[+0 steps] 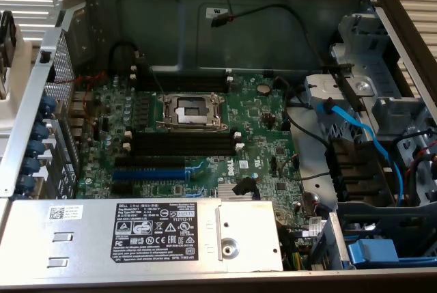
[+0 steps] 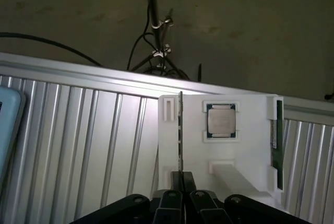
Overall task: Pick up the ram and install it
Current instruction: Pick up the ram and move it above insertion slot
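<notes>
Gripper (image 2: 182, 181) prob clamped on ram (image 2: 180, 125), upright btw jaws

I see the ram (image 2: 180, 130) on edge in the gripper, processor (image 2: 222, 120) just beside it — in the case (image 1: 171, 26), the motherboard (image 1: 266, 122) lies to the exterior view's left of the drive cage (image 1: 362, 88).

Open computer case (image 1: 171, 13) with green motherboard (image 1: 263, 112)

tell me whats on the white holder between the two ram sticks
In the wrist view, a silver processor chip sits in the white holder between the ram and the second stick.
</notes>
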Robot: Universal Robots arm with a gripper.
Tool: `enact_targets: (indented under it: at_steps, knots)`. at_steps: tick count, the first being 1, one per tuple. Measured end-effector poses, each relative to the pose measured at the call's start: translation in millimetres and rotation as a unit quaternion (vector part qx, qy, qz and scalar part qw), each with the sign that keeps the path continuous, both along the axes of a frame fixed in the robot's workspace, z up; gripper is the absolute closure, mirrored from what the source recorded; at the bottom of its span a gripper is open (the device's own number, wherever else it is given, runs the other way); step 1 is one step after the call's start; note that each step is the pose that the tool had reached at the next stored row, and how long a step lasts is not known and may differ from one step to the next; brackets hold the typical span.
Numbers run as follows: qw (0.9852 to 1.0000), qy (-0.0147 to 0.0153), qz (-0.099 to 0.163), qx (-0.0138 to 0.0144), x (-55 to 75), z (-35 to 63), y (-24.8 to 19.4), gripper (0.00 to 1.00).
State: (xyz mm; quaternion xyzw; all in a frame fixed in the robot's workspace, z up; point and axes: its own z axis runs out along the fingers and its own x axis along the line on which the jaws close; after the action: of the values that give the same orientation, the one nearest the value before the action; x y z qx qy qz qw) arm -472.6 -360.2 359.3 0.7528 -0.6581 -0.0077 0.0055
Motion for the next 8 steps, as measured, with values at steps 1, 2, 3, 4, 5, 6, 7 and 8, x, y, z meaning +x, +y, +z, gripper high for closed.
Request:
enact_targets:
  at_steps: [1,2,3,4,5,6,7,8]
  knots:
    - [1.0,0.0,0.0,0.0,0.0,4.8,-0.6,0.88]
    - [1.0,0.0,0.0,0.0,0.0,9.3,-1.4,0.88]
    - [1.0,0.0003,-0.001,-0.0001,0.0,18.4,-4.0,0.88]
    - [1.0,0.0008,-0.001,-0.0001,0.0,23.0,-5.5,0.88]
    - [1.0,0.0012,-0.001,-0.0001,0.1,27.3,-7.0,0.88]
    - [1.0,0.0017,-0.001,-0.0001,0.1,31.8,-8.7,0.88]
    - [1.0,0.0023,-0.001,-0.0001,0.2,36.1,-10.4,0.88]
    - [1.0,0.003,-0.001,-0.0001,0.3,40.8,-12.2,0.88]
